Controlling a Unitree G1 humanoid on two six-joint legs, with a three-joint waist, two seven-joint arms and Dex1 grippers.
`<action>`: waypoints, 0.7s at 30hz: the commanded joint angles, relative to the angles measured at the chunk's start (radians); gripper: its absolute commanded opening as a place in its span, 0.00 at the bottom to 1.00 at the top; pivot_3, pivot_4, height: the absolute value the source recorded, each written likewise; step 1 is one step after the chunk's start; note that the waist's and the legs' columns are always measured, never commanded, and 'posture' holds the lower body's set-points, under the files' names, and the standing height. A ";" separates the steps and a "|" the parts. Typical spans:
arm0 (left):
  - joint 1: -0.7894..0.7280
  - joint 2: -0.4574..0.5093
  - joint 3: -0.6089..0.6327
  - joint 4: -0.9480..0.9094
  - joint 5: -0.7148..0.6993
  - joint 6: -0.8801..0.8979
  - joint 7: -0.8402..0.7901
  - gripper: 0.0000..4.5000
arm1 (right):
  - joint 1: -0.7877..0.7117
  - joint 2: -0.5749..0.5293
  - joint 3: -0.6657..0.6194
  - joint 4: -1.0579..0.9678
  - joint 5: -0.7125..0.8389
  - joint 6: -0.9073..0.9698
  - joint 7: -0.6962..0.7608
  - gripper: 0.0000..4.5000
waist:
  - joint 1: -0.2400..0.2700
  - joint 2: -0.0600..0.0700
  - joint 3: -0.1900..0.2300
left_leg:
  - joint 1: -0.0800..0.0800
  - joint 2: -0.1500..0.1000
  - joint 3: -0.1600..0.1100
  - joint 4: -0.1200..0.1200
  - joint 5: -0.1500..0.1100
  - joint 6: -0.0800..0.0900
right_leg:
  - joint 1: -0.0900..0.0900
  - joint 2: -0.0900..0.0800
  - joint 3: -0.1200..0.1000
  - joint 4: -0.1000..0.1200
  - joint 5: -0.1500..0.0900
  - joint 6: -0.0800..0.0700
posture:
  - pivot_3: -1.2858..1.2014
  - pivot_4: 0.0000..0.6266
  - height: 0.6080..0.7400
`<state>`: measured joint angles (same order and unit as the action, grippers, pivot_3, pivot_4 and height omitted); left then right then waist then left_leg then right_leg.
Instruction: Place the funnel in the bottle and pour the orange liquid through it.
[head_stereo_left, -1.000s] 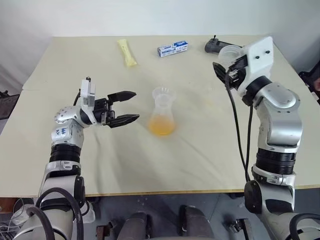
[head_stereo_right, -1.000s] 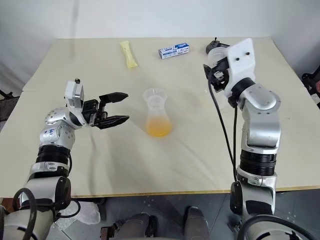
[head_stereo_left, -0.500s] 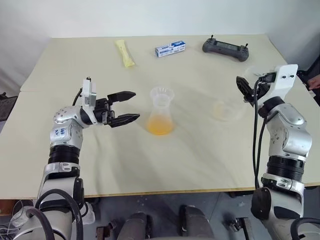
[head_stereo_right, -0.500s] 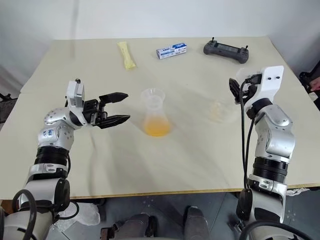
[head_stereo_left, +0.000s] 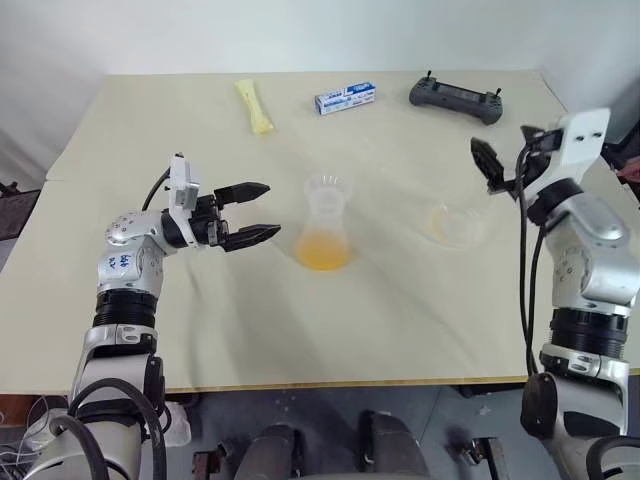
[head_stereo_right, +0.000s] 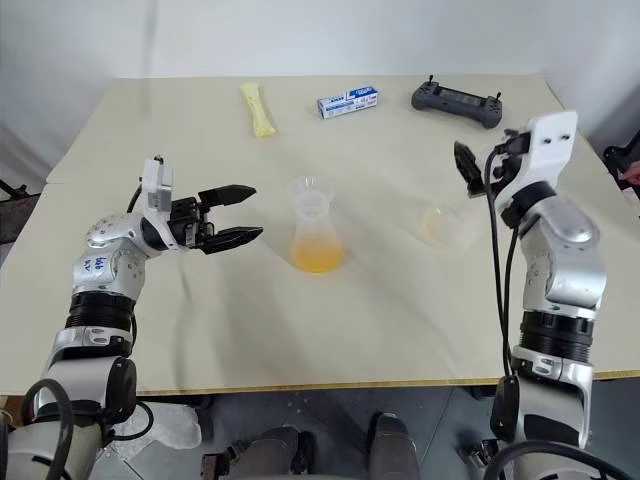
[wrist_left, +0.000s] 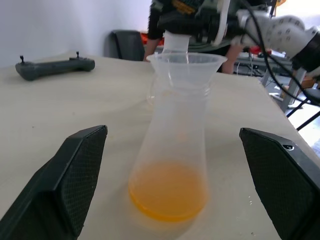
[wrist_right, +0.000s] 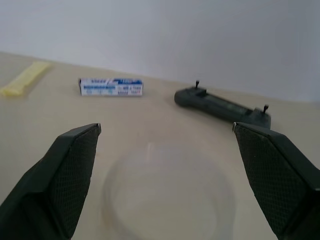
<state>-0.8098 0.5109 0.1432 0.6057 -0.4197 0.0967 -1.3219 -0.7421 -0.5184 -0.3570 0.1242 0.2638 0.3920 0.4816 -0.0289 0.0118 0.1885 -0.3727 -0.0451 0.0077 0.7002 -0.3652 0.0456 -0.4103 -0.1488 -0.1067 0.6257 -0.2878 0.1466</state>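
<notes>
The left claw (head_stereo_left: 262, 212) hangs spread wide just left of the bottle (head_stereo_left: 325, 228), gripping nothing. The bottle stands upright mid-table (head_stereo_left: 200, 320), mouth up, with the funnel (wrist_left: 186, 61) seated in it and the orange liquid (head_stereo_left: 323, 252) pooled at its base, so the pour looks done. The beaker (head_stereo_left: 455, 223) sits emptied beneath the right claw (head_stereo_left: 495, 165), fingers apart.
</notes>
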 joint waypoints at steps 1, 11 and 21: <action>-0.001 0.017 0.010 -0.031 -0.002 0.012 0.018 1.00 | -0.032 -0.044 -0.011 -0.042 0.045 -0.022 0.033 0.99 | 0.001 0.000 0.000 | 0.000 0.000 0.000 0.000 0.000 0.000 | 0.000 0.000 0.000 0.000 0.000 0.000 | 0.52 0.24 1.00; 0.120 0.093 0.036 -0.117 -0.015 0.048 0.064 1.00 | 0.336 -0.222 -0.032 -0.527 0.337 0.169 0.347 0.99 | 0.005 -0.001 -0.001 | 0.000 0.001 -0.002 -0.001 0.000 0.000 | 0.001 0.001 -0.001 0.000 0.000 0.000 | 0.52 0.24 1.00; 0.325 0.121 0.075 -0.270 -0.074 -0.002 -0.021 1.00 | 0.815 -0.292 -0.102 -0.617 0.376 0.076 0.583 0.99 | 0.046 -0.002 0.000 | 0.006 0.001 0.001 0.003 -0.001 0.002 | 0.014 0.000 -0.001 -0.012 0.000 0.001 | 0.52 0.24 1.00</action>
<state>-0.4951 0.6230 0.1964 0.3772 -0.4678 0.1184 -1.3207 0.0662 -0.7960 -0.4447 -0.5197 0.6563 0.5252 1.0229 0.0170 0.0099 0.1880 -0.3652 -0.0438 0.0083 0.7026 -0.3660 0.0475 -0.3941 -0.1483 -0.1073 0.6112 -0.2874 0.1475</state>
